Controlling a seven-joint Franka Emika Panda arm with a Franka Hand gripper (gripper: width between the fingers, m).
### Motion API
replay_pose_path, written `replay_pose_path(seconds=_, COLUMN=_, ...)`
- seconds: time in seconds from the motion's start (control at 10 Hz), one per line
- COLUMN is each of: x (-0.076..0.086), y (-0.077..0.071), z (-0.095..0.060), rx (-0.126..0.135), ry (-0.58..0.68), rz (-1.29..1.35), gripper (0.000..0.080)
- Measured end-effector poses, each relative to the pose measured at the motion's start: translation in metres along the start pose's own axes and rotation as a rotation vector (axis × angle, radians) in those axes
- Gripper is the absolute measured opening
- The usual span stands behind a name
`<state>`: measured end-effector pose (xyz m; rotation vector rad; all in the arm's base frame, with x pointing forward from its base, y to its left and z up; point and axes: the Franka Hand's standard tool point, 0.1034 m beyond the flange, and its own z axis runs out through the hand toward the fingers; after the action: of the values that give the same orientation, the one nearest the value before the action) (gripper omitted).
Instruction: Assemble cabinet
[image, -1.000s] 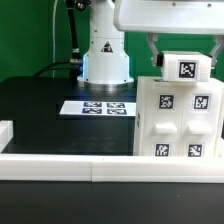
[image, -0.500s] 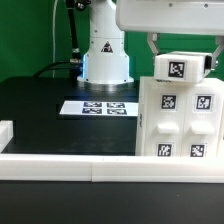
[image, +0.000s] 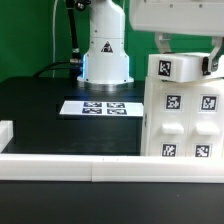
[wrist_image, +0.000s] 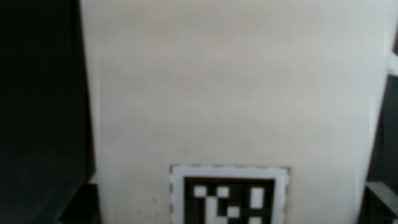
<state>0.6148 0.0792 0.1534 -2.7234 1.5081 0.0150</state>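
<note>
The cabinet body, a large white box with several black-and-white tags, stands at the exterior view's right on the black table. A small white tagged panel sits on its top edge, slightly tilted. My gripper comes down from above and is shut on this panel, with one finger on each side. In the wrist view the white panel fills most of the frame, with its tag near the edge. My fingertips are hidden there.
The marker board lies flat on the black table behind the centre. The white robot base stands behind it. A white rail runs along the table's front, with a short white wall at the exterior view's left.
The cabinet body has shifted towards the exterior view's right. The held panel has turned, so its tag now sits further to the exterior view's left. The gripper moved right with it.
</note>
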Motion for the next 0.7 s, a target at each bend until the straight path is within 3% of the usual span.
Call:
replay_pose_path(seconds=0.4, x=0.0039, y=-0.0018, z=0.0007, rx=0.027, ry=-0.006, rz=0.308, gripper=0.0566)
replay_pose_path(seconds=0.7, x=0.0036, y=-0.0022, z=0.0007, rx=0.031, ry=-0.026, rz=0.583, gripper=0.0566)
